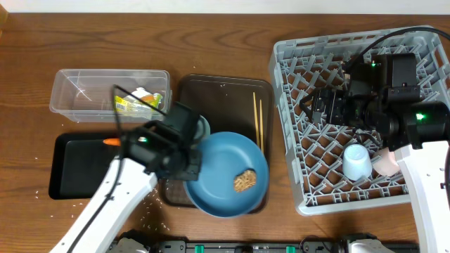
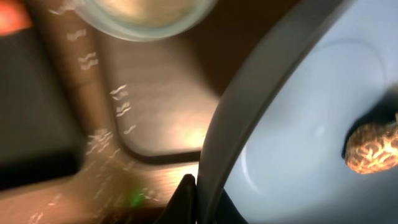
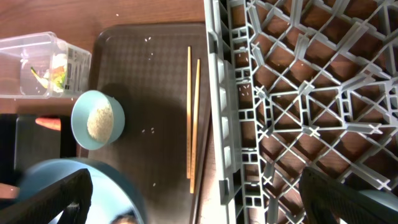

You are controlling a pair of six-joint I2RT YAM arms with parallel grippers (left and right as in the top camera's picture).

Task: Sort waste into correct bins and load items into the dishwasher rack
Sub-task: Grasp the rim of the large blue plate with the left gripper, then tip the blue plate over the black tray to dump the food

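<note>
A: The left fingers [image 2: 185, 198] are clamped on the blue plate [image 1: 225, 176] rim, near the bench's front edge. The right fingers [image 3: 53, 200] are apart over the rack [image 1: 280, 77].
B: Tilt it early and the brown food lump [image 1: 245, 181] could slide off.

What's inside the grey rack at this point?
A light-blue cup and a pink cup stand side by side in the rack. The right arm covers part of the pink cup and much of the rack's middle, so anything there is hidden.

A dark brown serving tray [image 1: 219, 98] lies at centre frame on a wood-grain table [image 1: 211, 42], its long sides running top to bottom.
</note>
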